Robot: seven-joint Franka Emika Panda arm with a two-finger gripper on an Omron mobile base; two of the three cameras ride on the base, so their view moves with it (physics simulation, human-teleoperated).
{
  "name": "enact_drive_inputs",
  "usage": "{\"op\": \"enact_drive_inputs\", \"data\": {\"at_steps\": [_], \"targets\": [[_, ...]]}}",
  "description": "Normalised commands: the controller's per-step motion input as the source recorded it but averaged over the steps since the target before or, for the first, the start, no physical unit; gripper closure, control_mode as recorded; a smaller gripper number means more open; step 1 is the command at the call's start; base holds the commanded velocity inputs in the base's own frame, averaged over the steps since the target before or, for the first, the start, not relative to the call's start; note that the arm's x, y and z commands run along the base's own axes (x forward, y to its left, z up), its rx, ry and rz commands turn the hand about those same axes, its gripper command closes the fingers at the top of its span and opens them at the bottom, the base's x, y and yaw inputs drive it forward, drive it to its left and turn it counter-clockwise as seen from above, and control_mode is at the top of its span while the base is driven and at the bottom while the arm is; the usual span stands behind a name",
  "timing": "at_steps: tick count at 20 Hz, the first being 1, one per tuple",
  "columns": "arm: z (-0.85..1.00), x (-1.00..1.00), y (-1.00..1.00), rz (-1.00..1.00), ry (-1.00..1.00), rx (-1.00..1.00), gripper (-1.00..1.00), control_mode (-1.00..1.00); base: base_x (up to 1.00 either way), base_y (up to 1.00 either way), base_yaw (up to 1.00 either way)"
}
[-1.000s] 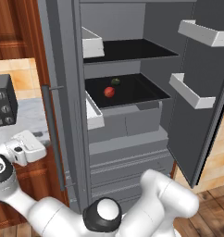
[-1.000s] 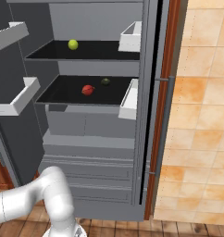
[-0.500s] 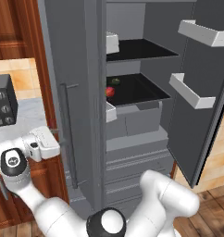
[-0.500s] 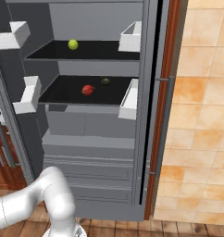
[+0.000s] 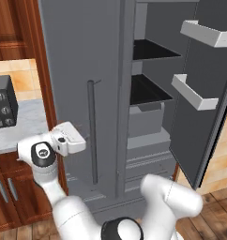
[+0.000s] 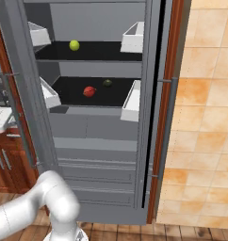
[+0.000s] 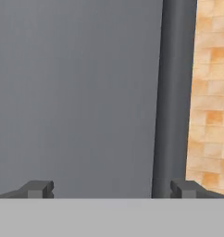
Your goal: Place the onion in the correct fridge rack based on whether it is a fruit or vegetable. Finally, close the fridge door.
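**Onion on the lower shelf as arm presses at fridge door**

The onion [image 6: 89, 91] sits on the fridge rack [image 6: 69, 96] — the lower black shelf — just beside a small dark green item [image 6: 107, 83], with a yellow-green fruit [image 6: 74, 45] on the upper shelf [image 6: 97, 51] above them. In the left base view the grey fridge door [image 5: 82, 75] stands partly swung across the opening, its vertical handle [image 5: 92, 131] facing the robot, while the white hand is up against the door's outer face beside that handle. The gripper [image 7: 111, 190] has its two dark fingertips [image 7: 37, 189] spread well apart — nothing lies between them — and looks straight at the flat grey door panel, with the dark handle bar and orange wall tiles to one side. The other door [image 5: 200, 117] hangs wide open on the right, its light-grey bins [image 5: 192, 91] showing
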Motion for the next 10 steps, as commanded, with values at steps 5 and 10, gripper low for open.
{"op": "enact_drive_inputs", "data": {"at_steps": [5, 10], "targets": [[0.02, 0.41, -0.7, 0.05, -0.02, 0.0, -1.0, -1.0, 0.0, 0.0, 0.0], [0.09, 0.45, -0.58, 0.06, -0.05, 0.0, -1.0, -1.0, 0.0, 0.0, 0.0]]}}
